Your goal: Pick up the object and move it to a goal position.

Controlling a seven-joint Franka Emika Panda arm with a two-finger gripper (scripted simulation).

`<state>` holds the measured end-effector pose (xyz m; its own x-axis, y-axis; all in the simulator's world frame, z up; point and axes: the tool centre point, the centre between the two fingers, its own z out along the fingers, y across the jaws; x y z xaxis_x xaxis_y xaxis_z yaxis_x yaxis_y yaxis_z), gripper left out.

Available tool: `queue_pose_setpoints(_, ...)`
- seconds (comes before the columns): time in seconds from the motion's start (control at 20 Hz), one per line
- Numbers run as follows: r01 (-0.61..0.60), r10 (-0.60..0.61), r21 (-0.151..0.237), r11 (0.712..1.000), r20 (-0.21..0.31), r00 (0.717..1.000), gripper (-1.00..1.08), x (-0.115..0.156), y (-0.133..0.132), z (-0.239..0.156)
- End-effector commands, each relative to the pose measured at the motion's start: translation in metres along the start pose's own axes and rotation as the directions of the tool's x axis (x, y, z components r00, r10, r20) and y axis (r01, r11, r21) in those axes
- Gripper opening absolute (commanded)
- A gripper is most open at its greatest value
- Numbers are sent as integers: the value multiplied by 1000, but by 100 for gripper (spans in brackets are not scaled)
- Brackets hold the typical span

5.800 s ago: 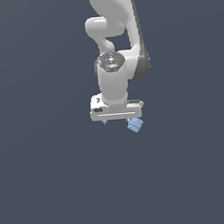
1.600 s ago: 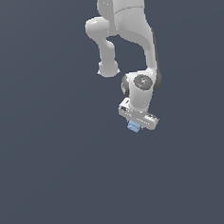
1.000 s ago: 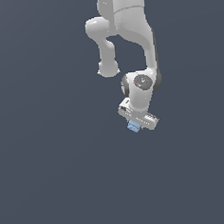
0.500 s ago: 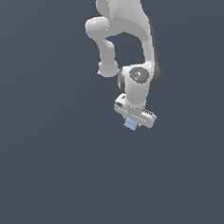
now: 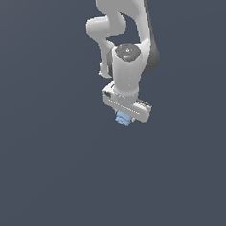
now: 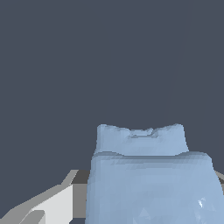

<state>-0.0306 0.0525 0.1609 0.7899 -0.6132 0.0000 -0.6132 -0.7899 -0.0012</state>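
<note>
hanging just right of the frame's centre, the white gripper (image 5: pixel 124 115) is clamping the light-blue object (image 5: pixel 123 119), having shifted up and leftward from a moment ago, suggesting the carry toward the goal is underway, over a plain dark grey surface (image 5: pixel 53 187) filling every corner.

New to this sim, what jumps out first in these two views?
The white arm hangs down the middle of the exterior view against a flat dark background. A small light-blue chunk peeks out under the gripper. In the wrist view that chunk looms large, with a white finger beside it.
</note>
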Motion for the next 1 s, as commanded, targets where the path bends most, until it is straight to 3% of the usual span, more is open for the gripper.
queue_pose_setpoints(0.0, 0, 0, 0, 1000, 0, 1000, -100, 13, 8, -27)
queue_pose_setpoints(0.5, 0, 0, -1, 1000, 0, 1000, -100, 64, 34, -124)
queue_pose_setpoints(0.95, 1, -1, -1, 1000, 0, 1000, -100, 91, 45, -171)
